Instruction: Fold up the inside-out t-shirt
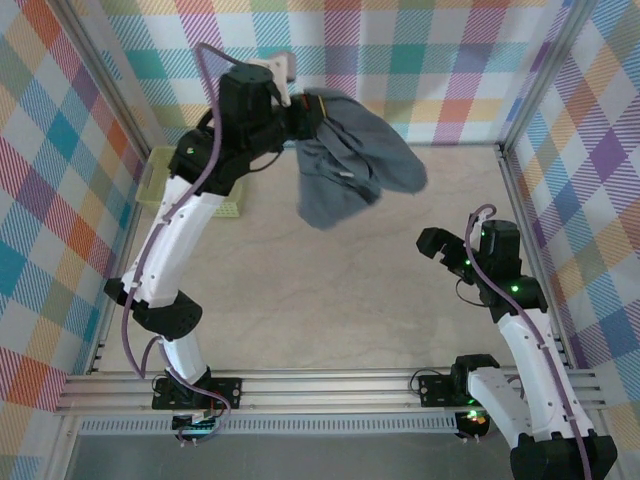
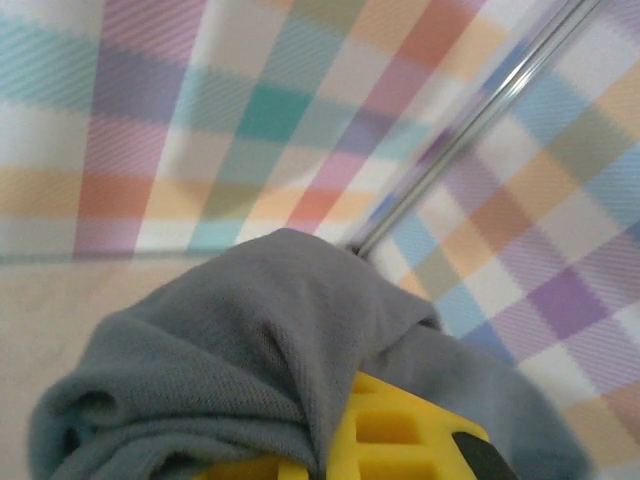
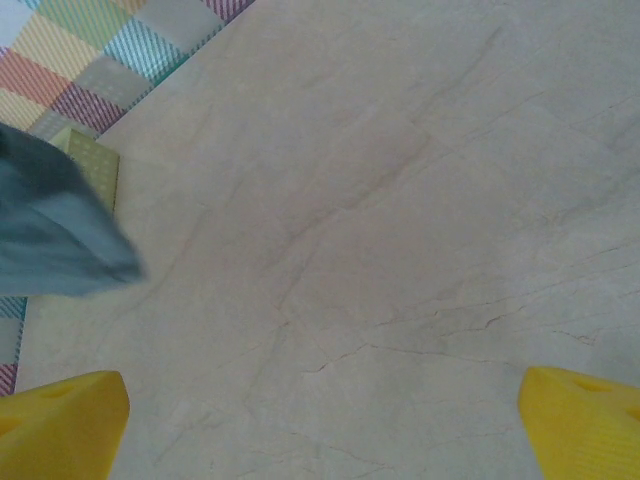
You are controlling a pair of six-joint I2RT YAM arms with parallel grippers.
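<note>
- The right claw (image 3: 320, 430) is nearest, held well above the bare worktop (image 1: 330, 300). Its yellow fingers (image 3: 62, 420) are spread wide apart with nothing between them. I judge it is parked there, ready to catch a free edge of the cloth.
- Further out and up in the air is the inside-out t-shirt (image 1: 350, 170). It hangs as a bunched, wrinkled mass clear of the worktop, at the far middle of the cell. No hem or sleeve can be told apart.
- Its long axis seems to run down from the pinched end. In the top view it trails from the grip toward the near right, with the loose end lowest.
- The left claw (image 1: 305, 108) is raised high near the back wall and clamped tight on a fold of the shirt. In the left wrist view cloth drapes over the fingers. Holding it up probably lets the weight pull the cloth open.
- The pale green basket (image 1: 160, 185) stands at the far left edge, behind the left arm and apart from the shirt.
</note>
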